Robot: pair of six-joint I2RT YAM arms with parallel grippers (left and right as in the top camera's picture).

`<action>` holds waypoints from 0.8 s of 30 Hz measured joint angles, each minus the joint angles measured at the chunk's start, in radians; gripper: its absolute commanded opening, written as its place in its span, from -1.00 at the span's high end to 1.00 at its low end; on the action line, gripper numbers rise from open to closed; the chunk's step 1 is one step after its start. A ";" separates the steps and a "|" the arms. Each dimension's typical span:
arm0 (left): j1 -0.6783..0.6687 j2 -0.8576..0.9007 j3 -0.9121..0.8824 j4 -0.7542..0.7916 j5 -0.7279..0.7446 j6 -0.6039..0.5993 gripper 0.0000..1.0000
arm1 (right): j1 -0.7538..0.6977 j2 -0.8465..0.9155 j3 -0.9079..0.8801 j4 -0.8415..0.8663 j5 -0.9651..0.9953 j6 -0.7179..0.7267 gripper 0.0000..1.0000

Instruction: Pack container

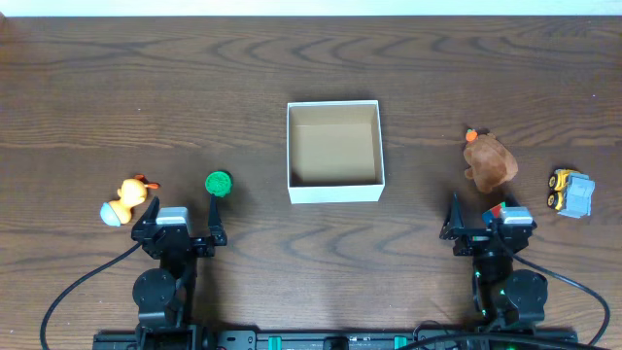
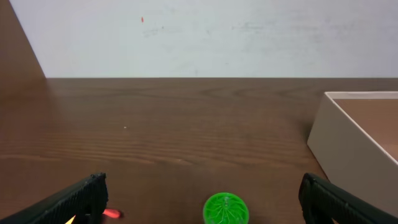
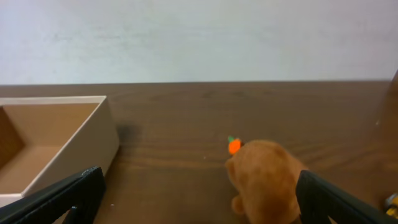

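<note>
The container (image 1: 334, 191), a square white box with a brown inside, stands empty at the table's middle; its wall shows in the left wrist view (image 2: 339, 140) and the right wrist view (image 3: 87, 146). A green round toy (image 1: 219, 183) lies just ahead of my left gripper (image 1: 183, 219), which is open and empty; the toy shows between its fingers (image 2: 226, 209). A brown plush toy (image 1: 489, 160) with an orange bit lies ahead of my right gripper (image 1: 480, 219), open and empty; the plush fills the right wrist view's lower right (image 3: 264, 180).
An orange and white duck toy (image 1: 126, 201) lies left of the left gripper. A yellow and grey toy truck (image 1: 570, 192) lies at the right, beyond the plush. Both arm bases sit at the table's front edge.
</note>
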 measured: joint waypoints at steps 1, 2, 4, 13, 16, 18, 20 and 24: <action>0.000 0.000 0.000 -0.002 0.000 -0.022 -0.96 | 0.000 0.012 0.002 -0.008 -0.003 0.021 -0.98; 0.000 0.000 0.005 -0.014 0.001 -0.048 -0.96 | 0.000 0.025 0.006 -0.019 -0.004 0.036 -0.98; 0.000 0.005 0.033 -0.073 0.009 -0.095 -0.95 | 0.000 0.053 0.029 -0.062 -0.007 0.053 -0.98; 0.000 0.204 0.420 -0.465 0.043 -0.223 -0.96 | -0.006 0.341 0.526 -0.436 0.057 0.069 -0.98; 0.000 0.313 0.555 -0.532 0.043 -0.229 -0.96 | -0.041 0.478 0.705 -0.581 0.078 0.070 -0.98; 0.000 0.379 0.611 -0.581 0.043 -0.233 -0.96 | -0.071 0.573 0.807 -0.671 0.089 0.070 -0.98; 0.000 0.442 0.647 -0.617 0.045 -0.236 -0.96 | -0.113 0.670 0.903 -0.775 0.093 0.069 -0.99; 0.000 0.527 0.666 -0.656 0.046 -0.244 -0.96 | -0.234 0.894 1.108 -0.975 0.094 0.042 -0.98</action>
